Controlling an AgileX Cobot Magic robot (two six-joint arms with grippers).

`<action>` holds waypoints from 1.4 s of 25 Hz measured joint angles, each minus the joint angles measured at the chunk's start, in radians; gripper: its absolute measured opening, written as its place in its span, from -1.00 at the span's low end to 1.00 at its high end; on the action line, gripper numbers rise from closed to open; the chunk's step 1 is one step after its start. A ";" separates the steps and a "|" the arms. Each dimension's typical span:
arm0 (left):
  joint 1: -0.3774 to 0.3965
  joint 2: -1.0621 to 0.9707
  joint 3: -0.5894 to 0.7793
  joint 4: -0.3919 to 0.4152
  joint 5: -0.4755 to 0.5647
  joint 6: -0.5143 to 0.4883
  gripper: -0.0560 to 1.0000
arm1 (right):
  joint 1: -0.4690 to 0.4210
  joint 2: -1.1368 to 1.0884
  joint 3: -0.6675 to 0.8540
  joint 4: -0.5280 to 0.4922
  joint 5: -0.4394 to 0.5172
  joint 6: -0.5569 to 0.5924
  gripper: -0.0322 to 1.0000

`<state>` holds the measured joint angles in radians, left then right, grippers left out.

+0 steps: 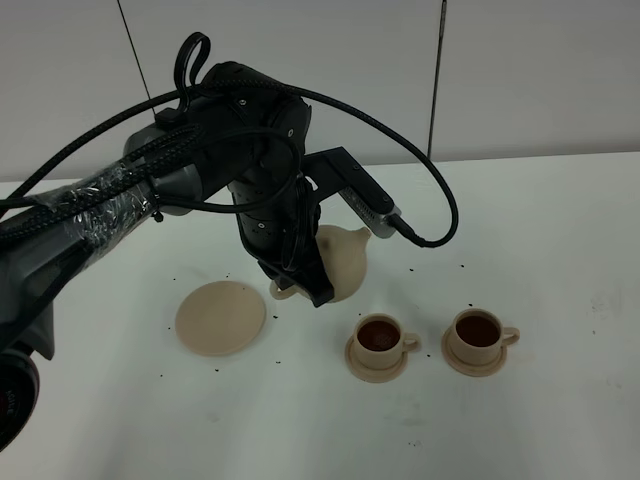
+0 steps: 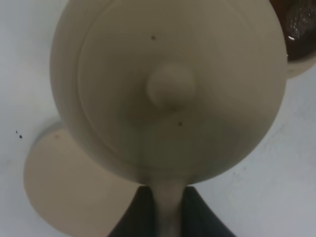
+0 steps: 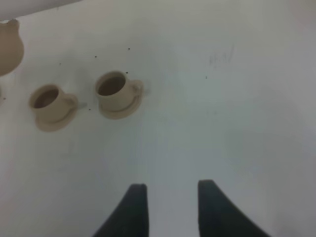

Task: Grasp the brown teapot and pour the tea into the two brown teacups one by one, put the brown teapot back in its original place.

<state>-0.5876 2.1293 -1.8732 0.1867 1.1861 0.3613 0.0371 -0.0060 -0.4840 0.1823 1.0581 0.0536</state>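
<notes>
My left gripper [image 1: 305, 285] is shut on the loop handle of the brown teapot [image 1: 345, 262], holding it above the table between the wide round saucer [image 1: 222, 317] and the nearer cup, spout toward the cups. The left wrist view looks down on the knobbed lid of the teapot [image 2: 170, 89], with the handle pinched between the dark fingers [image 2: 133, 217] and the saucer [image 2: 64, 192] below. Both brown teacups [image 1: 378, 340] [image 1: 478, 335] stand on their small saucers with dark tea [image 1: 379, 334] in them. My right gripper [image 3: 170, 197] hangs open over bare table, right of the cups [image 3: 47, 101] [image 3: 114, 89].
Small dark specks lie scattered on the white table [image 1: 560, 250] around the saucer and cups. A black cable [image 1: 440, 190] loops from the left arm over the table behind the teapot. A white wall runs along the back edge.
</notes>
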 joint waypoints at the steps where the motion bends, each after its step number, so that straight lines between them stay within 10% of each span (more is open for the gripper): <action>1: 0.000 0.000 0.000 -0.003 0.000 -0.015 -0.58 | 0.000 0.000 0.000 0.000 0.000 0.000 -0.46; 18: 0.000 0.034 0.000 -0.002 0.000 -0.092 -0.58 | 0.000 0.000 0.000 0.000 0.000 0.000 -0.46; 35: 0.033 0.034 0.000 -0.053 0.000 0.376 -0.58 | 0.000 0.000 0.000 0.000 0.000 0.000 -0.46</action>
<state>-0.5545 2.1636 -1.8732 0.1333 1.1861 0.7376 0.0371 -0.0060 -0.4840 0.1823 1.0581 0.0536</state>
